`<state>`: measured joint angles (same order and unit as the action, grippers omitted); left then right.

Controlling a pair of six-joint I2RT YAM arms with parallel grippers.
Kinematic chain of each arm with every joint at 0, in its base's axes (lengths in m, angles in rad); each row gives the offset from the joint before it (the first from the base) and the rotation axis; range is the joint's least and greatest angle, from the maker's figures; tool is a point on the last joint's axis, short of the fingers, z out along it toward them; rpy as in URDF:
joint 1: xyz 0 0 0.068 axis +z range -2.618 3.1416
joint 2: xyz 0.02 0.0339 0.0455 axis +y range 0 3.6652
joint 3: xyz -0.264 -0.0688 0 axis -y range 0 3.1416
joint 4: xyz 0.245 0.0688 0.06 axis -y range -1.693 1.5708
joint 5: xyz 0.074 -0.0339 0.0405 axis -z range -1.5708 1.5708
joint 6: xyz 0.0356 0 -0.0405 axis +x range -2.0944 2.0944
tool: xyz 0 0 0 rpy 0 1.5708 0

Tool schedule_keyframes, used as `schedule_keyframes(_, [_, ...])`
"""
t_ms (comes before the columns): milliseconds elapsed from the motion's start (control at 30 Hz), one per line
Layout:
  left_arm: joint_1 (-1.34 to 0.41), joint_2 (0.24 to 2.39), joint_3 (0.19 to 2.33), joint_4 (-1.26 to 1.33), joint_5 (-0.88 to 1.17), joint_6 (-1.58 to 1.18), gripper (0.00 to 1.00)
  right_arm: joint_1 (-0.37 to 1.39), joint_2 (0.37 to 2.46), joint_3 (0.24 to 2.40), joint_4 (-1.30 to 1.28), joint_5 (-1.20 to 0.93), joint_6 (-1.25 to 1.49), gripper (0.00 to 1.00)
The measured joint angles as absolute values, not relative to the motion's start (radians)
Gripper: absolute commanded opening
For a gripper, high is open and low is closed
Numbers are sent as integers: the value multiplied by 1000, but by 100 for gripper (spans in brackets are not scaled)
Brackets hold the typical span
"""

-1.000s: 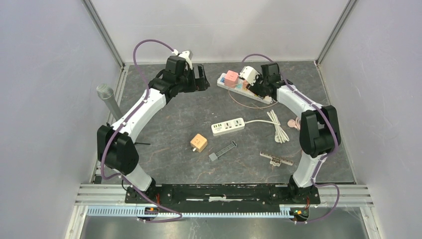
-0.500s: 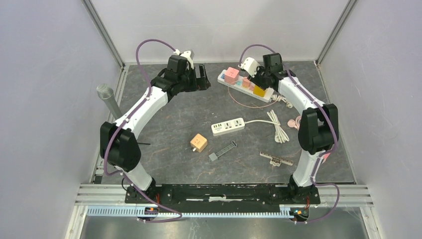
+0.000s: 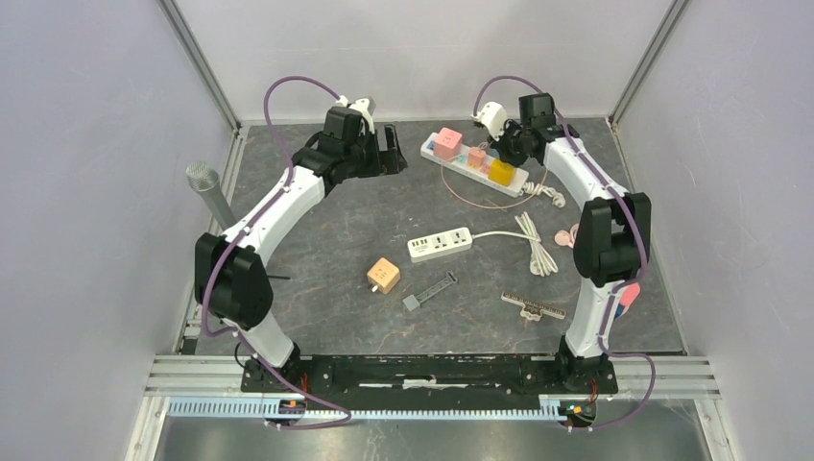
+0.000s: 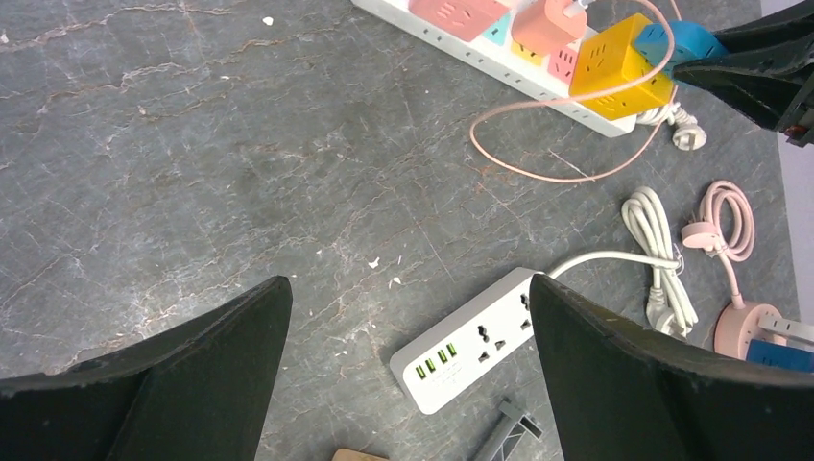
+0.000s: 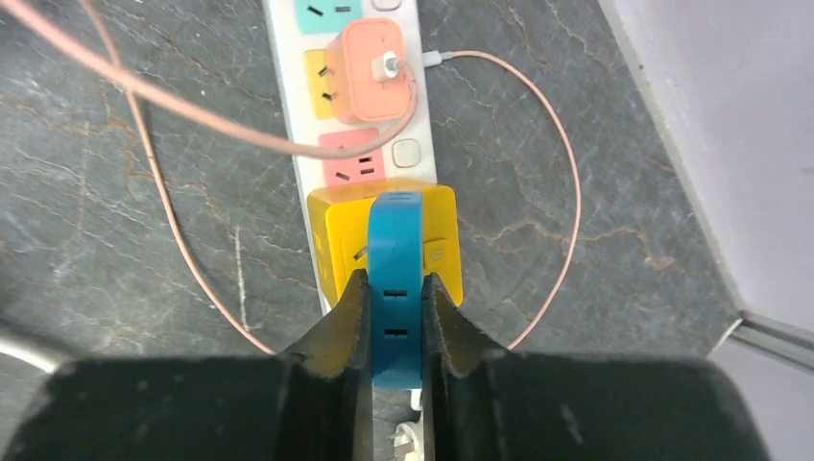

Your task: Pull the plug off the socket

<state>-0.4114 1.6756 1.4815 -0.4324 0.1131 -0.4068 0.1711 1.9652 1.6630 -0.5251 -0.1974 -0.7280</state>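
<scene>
A white power strip lies at the back of the table with a yellow cube socket at its right end. In the right wrist view a blue plug sits against the yellow cube, and my right gripper is shut on the plug's two sides. The left wrist view shows the same blue plug touching the cube. I cannot tell whether its pins are seated. My left gripper hangs open and empty left of the strip.
A pink charger with a thin pink cable and a pink cube also sit on the strip. Mid-table lie a second white strip, its cord, a wooden cube, a grey bracket and a toothed bar. A metal cylinder stands at the left.
My right gripper has moved a little back near the yellow cube and has shut on the blue plug. The left arm has barely shifted.
</scene>
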Motion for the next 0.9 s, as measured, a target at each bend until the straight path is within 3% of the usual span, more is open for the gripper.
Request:
schedule_keyframes(67, [-411,1676,1483,-432,121,-410,100,164,1965,1674,-533,-225,-717,0])
schedule_keyframes(733, [-553,1794,1495,-324,259,-543,96,217,1931,1582,-373,-331,-275,0])
schedule_keyframes(833, [-577,1843,1511,-315,260,-565,90,234,1930,1570,-342,-329,-200,7])
schedule_keyframes(900, [-593,1882,1533,-311,250,-580,86,241,1929,1560,-321,-327,-158,19])
